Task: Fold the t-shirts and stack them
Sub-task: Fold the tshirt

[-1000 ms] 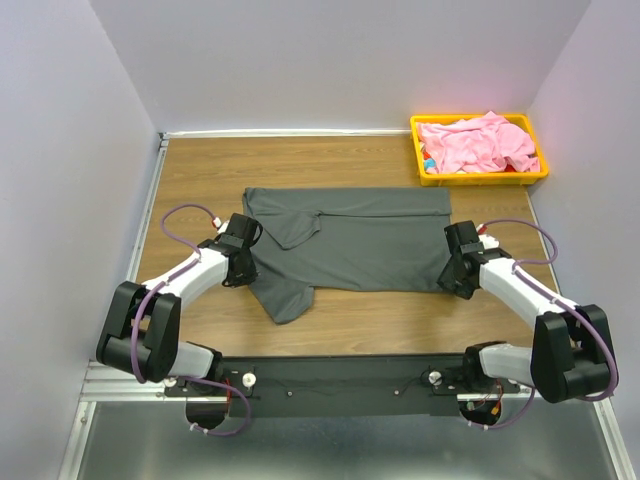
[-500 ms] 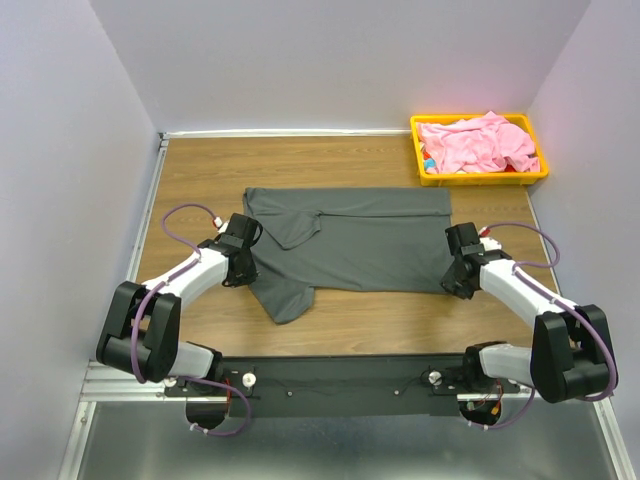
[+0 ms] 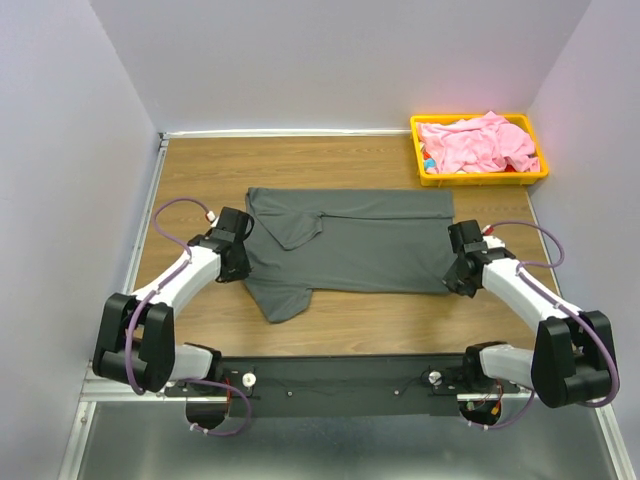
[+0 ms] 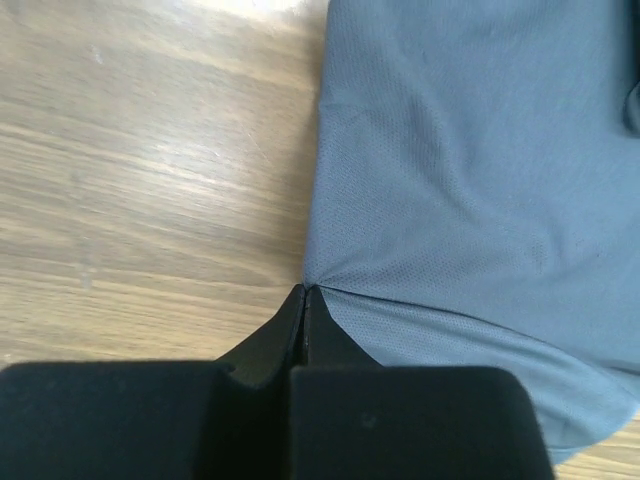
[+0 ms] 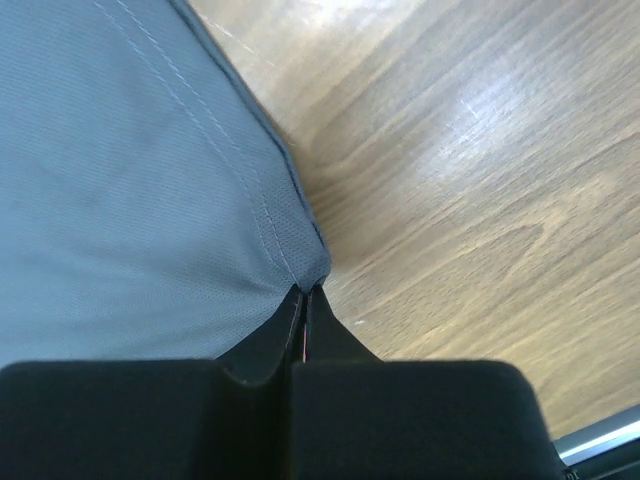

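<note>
Grips the grey shirt (image 3: 365, 245), spread on the desk (image 3: 200, 165), at both ends, left hand (image 4: 303, 290) clamped on its left edge, right hand (image 5: 303, 290) clamped on its right corner, with the pink shirt (image 3: 478, 143) heaped in the far-right tray (image 3: 432, 179).

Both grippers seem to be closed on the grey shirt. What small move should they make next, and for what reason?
Probably raise both grippers a little together, then carry the near edge toward the far edge. The left gripper is shut on the left edge of the grey t-shirt and the right gripper on its near right corner. The shirt lies spread out flat, so a fold seems due.
</note>
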Controlling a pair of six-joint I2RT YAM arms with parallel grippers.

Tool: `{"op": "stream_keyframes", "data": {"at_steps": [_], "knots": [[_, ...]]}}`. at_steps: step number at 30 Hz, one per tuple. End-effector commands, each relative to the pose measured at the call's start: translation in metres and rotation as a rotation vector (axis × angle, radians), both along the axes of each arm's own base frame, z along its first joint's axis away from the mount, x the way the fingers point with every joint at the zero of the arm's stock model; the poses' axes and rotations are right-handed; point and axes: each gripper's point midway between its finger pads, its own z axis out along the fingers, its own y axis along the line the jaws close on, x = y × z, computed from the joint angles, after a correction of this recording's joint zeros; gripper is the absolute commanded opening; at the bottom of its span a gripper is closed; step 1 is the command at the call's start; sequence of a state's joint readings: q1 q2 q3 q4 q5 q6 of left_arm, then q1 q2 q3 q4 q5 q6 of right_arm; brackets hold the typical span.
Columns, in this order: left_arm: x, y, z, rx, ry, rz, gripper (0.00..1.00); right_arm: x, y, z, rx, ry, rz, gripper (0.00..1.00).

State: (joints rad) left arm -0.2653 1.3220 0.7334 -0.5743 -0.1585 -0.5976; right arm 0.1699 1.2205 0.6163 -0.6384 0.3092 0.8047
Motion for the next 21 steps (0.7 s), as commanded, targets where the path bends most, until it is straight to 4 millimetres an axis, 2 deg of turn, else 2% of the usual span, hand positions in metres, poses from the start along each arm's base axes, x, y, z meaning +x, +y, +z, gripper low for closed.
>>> {"op": "stream_keyframes", "data": {"at_steps": [1,3,5,10,14,15,21], "knots": [[0.005,0.002,0.018,-0.007,-0.013,-0.022,0.0,0.009,-0.004,0.019,-0.024,-0.007,0.019,0.03],[0.011,-0.002,0.026,-0.021,-0.029,-0.034,0.0,0.015,-0.002,0.023,-0.025,-0.003,0.051,0.03],[0.018,-0.005,0.032,-0.03,-0.037,-0.042,0.0,0.03,0.001,0.037,-0.024,-0.032,0.068,0.03],[0.034,-0.014,0.041,-0.057,-0.045,-0.071,0.0,0.058,0.001,0.051,-0.058,-0.036,0.121,0.03],[0.047,-0.016,0.042,-0.068,-0.046,-0.071,0.0,0.071,-0.003,0.05,-0.104,-0.006,0.152,0.03],[0.055,-0.017,0.047,-0.073,-0.065,-0.07,0.0,0.078,-0.006,0.054,-0.121,-0.013,0.154,0.03],[0.082,-0.01,0.047,-0.061,-0.075,-0.057,0.0,0.106,-0.017,0.055,-0.148,0.003,0.149,0.02]]}}
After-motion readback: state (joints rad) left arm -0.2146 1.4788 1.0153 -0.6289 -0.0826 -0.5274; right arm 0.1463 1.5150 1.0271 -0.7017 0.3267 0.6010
